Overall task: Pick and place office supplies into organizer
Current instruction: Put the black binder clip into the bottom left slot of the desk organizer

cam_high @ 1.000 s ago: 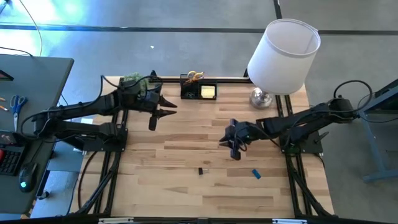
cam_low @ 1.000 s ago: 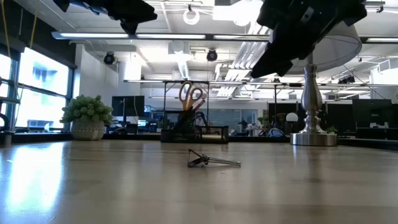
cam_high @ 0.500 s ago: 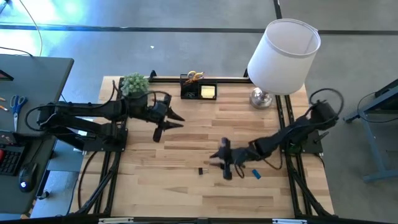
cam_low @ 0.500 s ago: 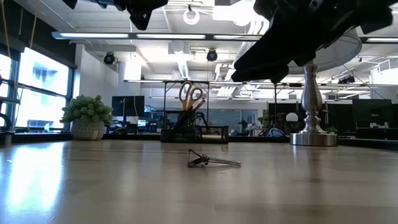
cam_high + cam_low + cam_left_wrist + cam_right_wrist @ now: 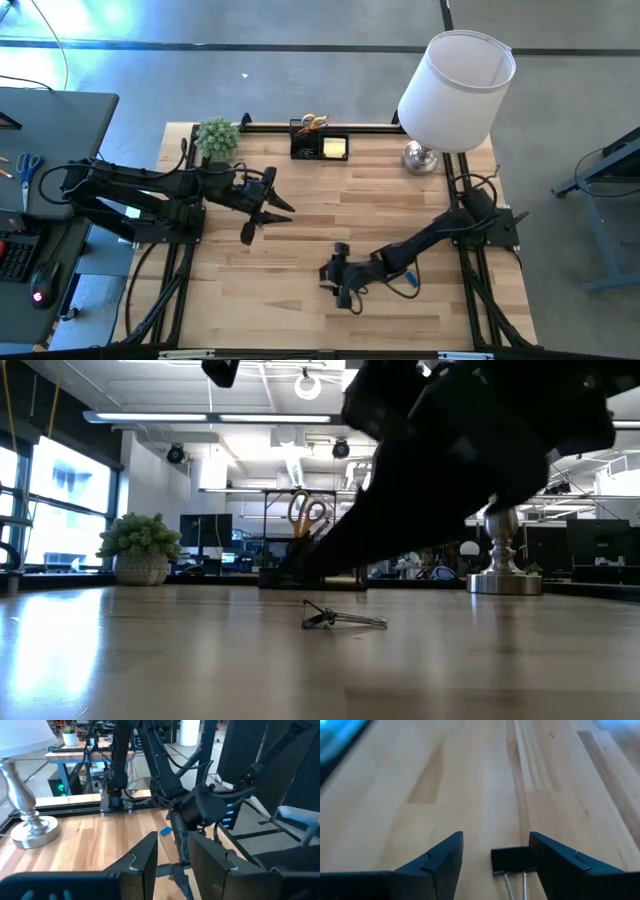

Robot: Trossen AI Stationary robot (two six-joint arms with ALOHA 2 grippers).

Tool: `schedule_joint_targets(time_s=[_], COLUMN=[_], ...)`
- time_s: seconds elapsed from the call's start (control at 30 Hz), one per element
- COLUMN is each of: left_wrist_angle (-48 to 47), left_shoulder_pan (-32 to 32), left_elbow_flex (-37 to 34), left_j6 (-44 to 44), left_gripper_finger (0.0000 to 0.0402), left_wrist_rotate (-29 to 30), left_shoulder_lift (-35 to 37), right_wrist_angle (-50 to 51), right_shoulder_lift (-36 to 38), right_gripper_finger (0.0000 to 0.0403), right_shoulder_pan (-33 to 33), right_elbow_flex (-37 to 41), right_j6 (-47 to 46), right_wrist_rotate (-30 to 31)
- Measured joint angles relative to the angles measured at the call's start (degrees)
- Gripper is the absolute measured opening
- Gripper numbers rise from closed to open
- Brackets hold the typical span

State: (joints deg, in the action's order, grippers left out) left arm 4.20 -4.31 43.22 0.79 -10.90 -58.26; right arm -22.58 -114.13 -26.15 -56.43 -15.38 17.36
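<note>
The left gripper (image 5: 272, 212) hangs around ten o'clock, grasping nothing visible, fingers (image 5: 142, 860) slightly apart. At six o'clock, the right gripper (image 5: 335, 285) spreads released around the small black metal binder clip (image 5: 512, 860).

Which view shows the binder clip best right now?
The right wrist view: the binder clip lies between the open right pincer fingers. The low view shows it side-on; the high view, a speck; the left wrist view doesn't clearly show it.
</note>
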Motion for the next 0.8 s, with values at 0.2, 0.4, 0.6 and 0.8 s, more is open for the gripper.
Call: schedule_joint_targets(time_s=[0.2,0.4,0.6,0.8], left_wrist_angle=[-1.67,-1.36,-1.33,-1.31], left_shoulder_pan=[-0.18,-0.16,-0.18,-0.16], left_elbow_flex=[0.00,0.00,0.00,0.00], left_j6=[-0.06,0.29,0.37,0.40], left_gripper_finger=[0.0097,0.0097,0.0097,0.0097], left_wrist_rotate=[0.19,0.05,1.07,1.09], left_shoulder_lift=[0.00,0.02,0.02,0.02], right_wrist_angle=[7.42,10.64,10.61,10.60], right_shoulder_lift=[-1.46,-1.46,-1.51,-1.51], right_gripper_finger=[0.0225,0.0225,0.0224,0.0223], right_shoulder_pan=[0.67,1.81,1.92,2.09], right_elbow_flex=[-3.98,-3.80,-3.75,-3.75], right_j6=[-0.12,-1.26,-0.77,-0.15], right_wrist_rotate=[1.67,0.38,-1.38,-1.33])
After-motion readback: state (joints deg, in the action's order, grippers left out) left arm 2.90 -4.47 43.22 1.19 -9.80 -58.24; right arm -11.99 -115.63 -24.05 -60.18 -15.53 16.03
